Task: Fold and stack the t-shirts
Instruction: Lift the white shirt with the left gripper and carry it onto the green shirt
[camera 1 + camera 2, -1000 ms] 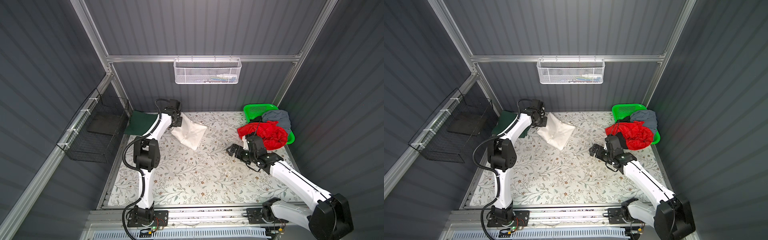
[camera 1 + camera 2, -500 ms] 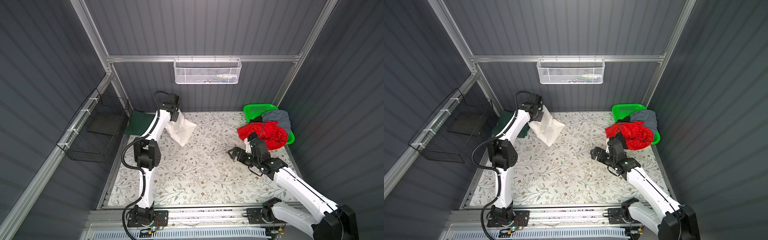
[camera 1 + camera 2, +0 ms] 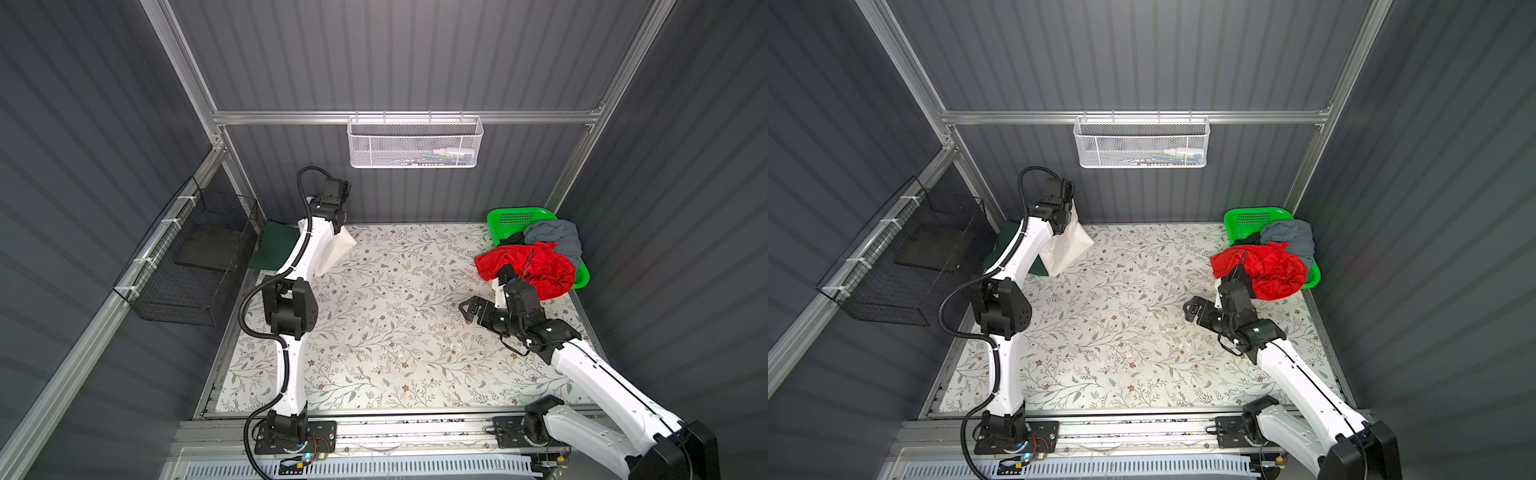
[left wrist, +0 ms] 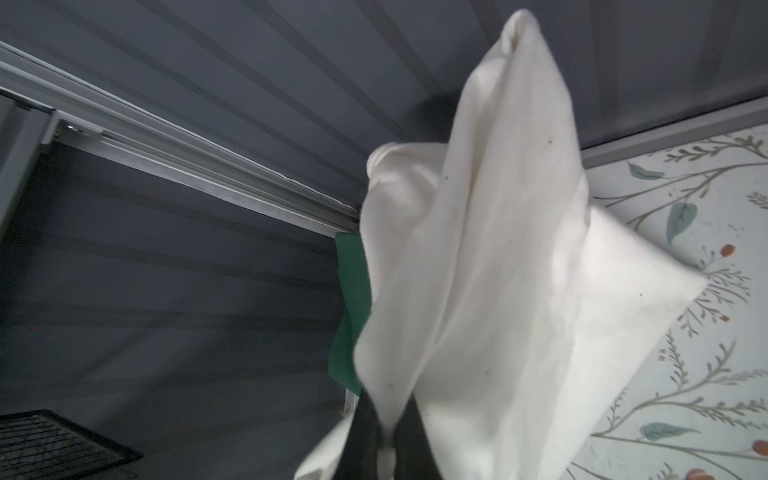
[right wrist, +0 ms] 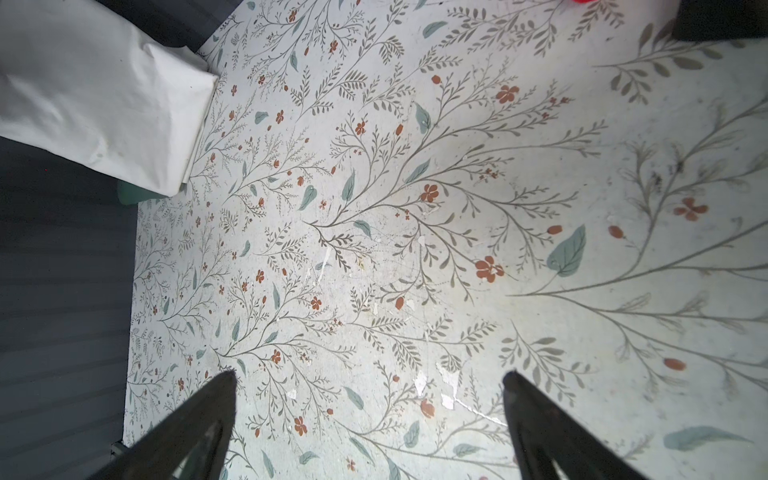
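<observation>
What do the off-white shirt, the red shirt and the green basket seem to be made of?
The off-white shirt looks like soft matte cloth, perhaps cotton: it hangs in limp folds. The red shirt seems a thinner, slightly shiny fabric, maybe synthetic: sharp crumples catch light. The green basket looks like glossy moulded plastic: stiff rim, regular rows of holes.

floral table [image 3: 395, 332]: dark green shirt [image 3: 272, 249], green basket [image 3: 515, 215].
</observation>
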Controlling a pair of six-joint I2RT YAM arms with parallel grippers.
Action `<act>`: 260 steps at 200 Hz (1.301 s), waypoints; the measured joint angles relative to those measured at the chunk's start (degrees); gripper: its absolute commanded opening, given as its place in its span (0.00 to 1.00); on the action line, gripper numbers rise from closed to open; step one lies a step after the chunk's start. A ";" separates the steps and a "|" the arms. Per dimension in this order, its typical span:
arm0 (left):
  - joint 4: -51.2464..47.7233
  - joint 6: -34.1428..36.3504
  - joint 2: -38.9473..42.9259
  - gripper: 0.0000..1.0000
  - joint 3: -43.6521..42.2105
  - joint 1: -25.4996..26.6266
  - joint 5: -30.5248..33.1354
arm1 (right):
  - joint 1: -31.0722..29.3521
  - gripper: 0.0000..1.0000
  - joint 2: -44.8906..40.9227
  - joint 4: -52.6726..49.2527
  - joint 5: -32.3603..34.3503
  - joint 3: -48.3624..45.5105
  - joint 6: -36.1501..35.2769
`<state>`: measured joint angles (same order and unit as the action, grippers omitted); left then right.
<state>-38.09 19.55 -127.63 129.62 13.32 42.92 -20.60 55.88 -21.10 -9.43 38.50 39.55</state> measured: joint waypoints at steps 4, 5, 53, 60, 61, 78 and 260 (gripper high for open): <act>0.44 0.28 0.00 0.00 0.09 -0.11 0.35 | 0.00 0.99 -0.09 0.00 0.00 -0.15 0.00; 0.48 0.35 0.00 0.00 0.11 -0.15 0.39 | 0.00 0.99 -0.11 0.02 0.00 -0.20 0.00; 3.48 0.92 0.00 0.00 0.31 -2.95 2.58 | 0.26 0.99 -1.33 -1.29 0.22 -1.68 0.00; 3.85 0.92 0.00 0.00 0.28 -3.43 2.91 | 0.26 0.99 -1.44 -1.38 0.26 -1.79 0.02; 3.89 0.90 0.00 0.00 0.28 -3.50 3.02 | 0.26 0.99 -1.44 -1.38 0.26 -1.79 0.02; 4.98 0.81 0.28 0.00 -0.33 -4.66 3.98 | 0.28 0.99 -1.46 -1.40 0.26 -1.81 0.02; 9.99 -7.21 -4.02 1.00 -8.13 -9.01 13.57 | 0.33 0.99 1.53 -1.31 -0.61 -1.79 0.35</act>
<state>-28.10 12.34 -131.66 121.49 4.32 56.49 -20.27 57.41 -22.41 -10.04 36.71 39.90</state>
